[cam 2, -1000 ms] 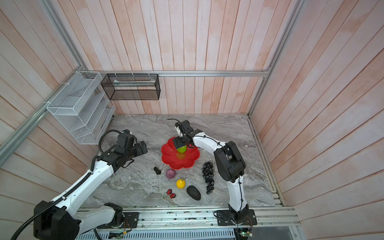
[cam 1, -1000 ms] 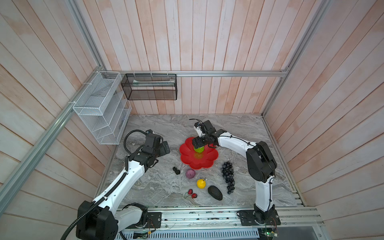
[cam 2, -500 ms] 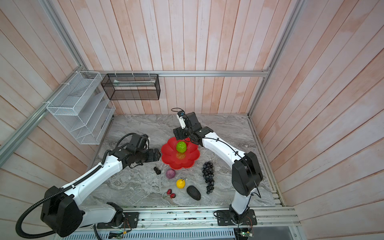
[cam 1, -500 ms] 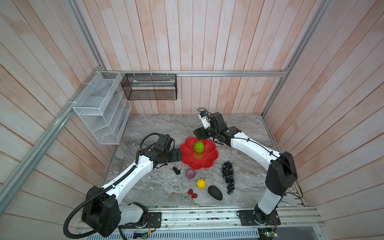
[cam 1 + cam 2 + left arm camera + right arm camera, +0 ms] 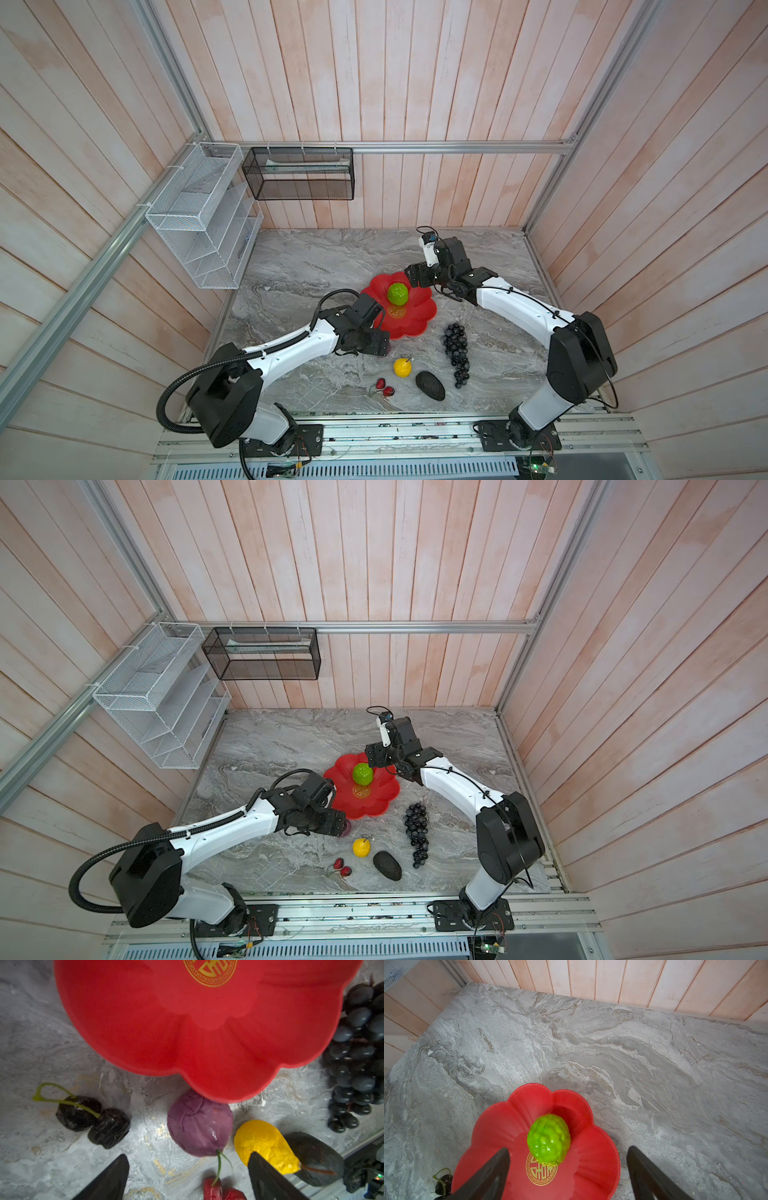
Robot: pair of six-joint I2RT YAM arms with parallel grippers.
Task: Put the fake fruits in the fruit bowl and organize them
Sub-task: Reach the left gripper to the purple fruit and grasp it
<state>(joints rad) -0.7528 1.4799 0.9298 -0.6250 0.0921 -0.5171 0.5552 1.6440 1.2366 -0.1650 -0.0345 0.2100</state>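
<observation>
A robotics lab test cell is shown. A marble-patterned surface (image 5: 332,257) is boxed in by pale plank walls (image 5: 374,83) framed with aluminium profiles (image 5: 415,146). Two white-and-black robot arms (image 5: 291,349) are mounted on a metal rail (image 5: 395,432) along the front edge, where a bare circuit board (image 5: 538,468) is seen. Mesh baskets (image 5: 299,174) are hung on the walls, and fake fruits (image 5: 402,367) are laid out on the surface.

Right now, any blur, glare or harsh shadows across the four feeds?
Left wrist view: the left gripper shows as soft dark wedges, the grape bunch blurs at the frame edge. Right wrist view: small glare spots on the bumpy green ball, marble crisp. In both top views: sharp, even light, only faint shadows by the fruit bowl.
</observation>
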